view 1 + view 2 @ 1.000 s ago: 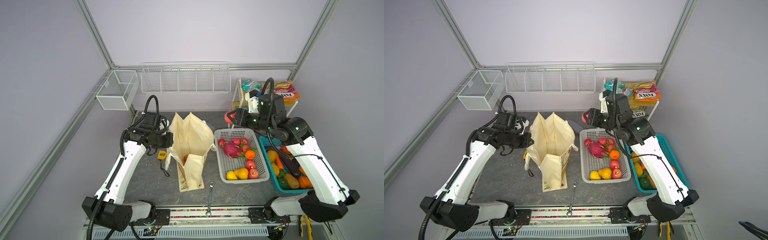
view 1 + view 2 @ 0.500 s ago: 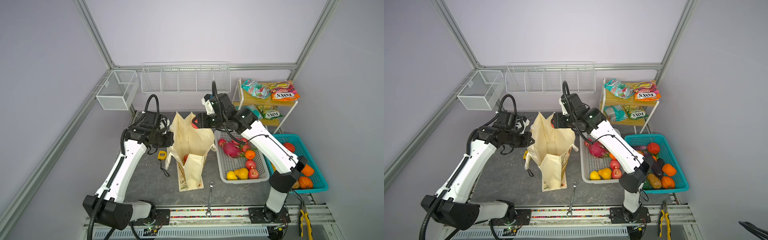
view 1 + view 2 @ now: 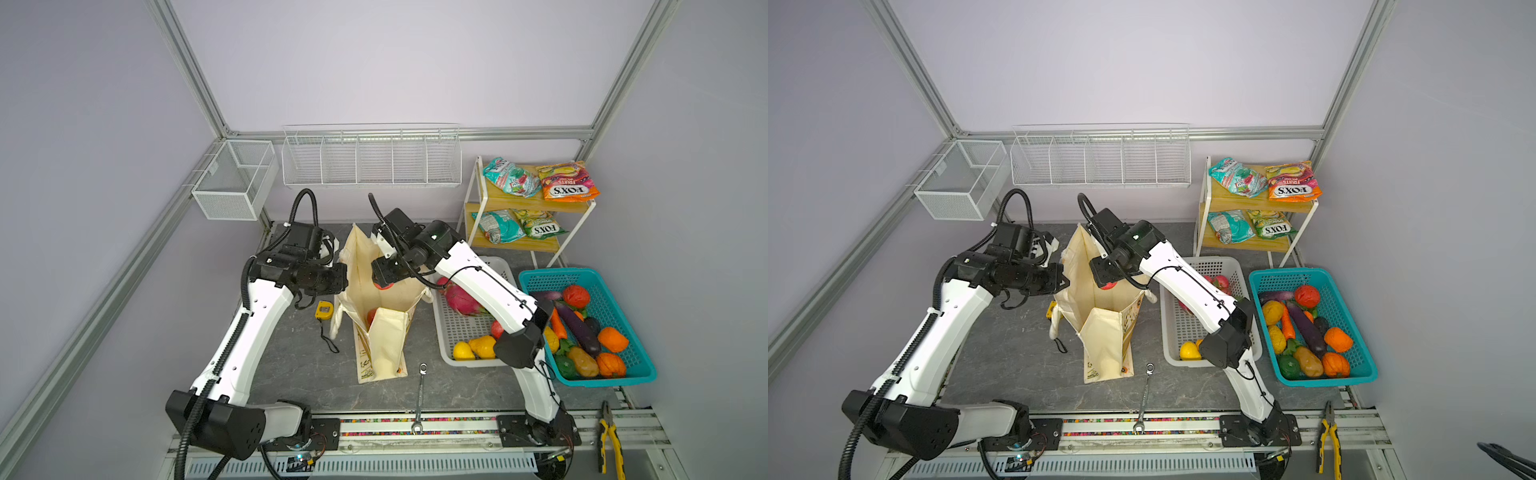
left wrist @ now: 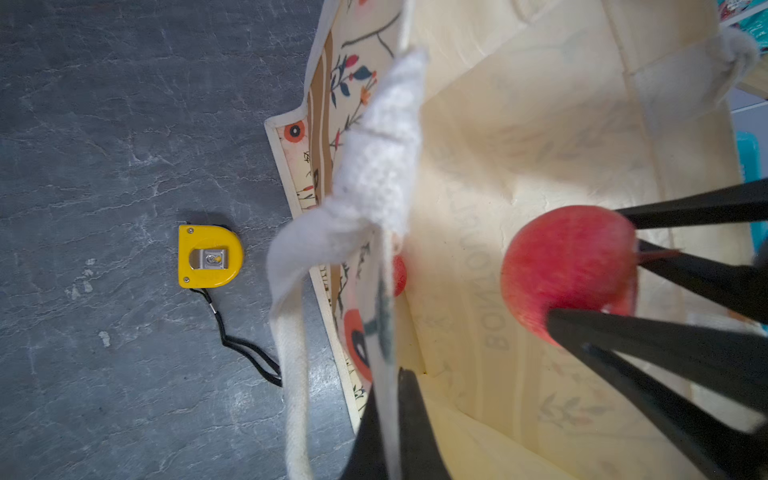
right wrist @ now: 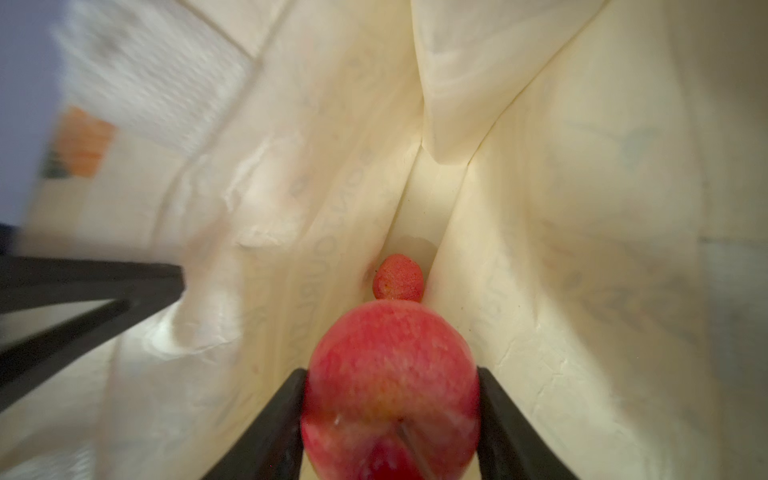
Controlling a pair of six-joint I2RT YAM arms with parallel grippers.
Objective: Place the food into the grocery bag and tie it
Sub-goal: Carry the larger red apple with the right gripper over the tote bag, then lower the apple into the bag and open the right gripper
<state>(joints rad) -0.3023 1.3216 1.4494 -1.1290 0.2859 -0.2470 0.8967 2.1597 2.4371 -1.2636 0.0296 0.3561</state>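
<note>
Our right gripper [image 5: 390, 374] grasps a red apple [image 4: 567, 266], one black finger pressed to each side of it, and hangs in the open mouth of the grocery bag [image 3: 386, 340]. Below the apple, at the bottom of the bag, we see a smaller red fruit [image 5: 398, 277] lying in the fold of the cream lining. Our left gripper [image 4: 390, 401] is clenched on the bag's rim on the left side, the fabric pinched between its fingers just beside the white rope handle [image 4: 374, 166] (which droops down the outside). The bag stands upright on the dark table [image 3: 291, 365]. To its right we find the grey basket [image 3: 453, 332] with a pink dragon fruit [image 3: 459, 299], then the teal basket [image 3: 615, 286] of vegetables. A yellow tape measure [image 3: 324, 310] lies near the bag's left side.
</note>
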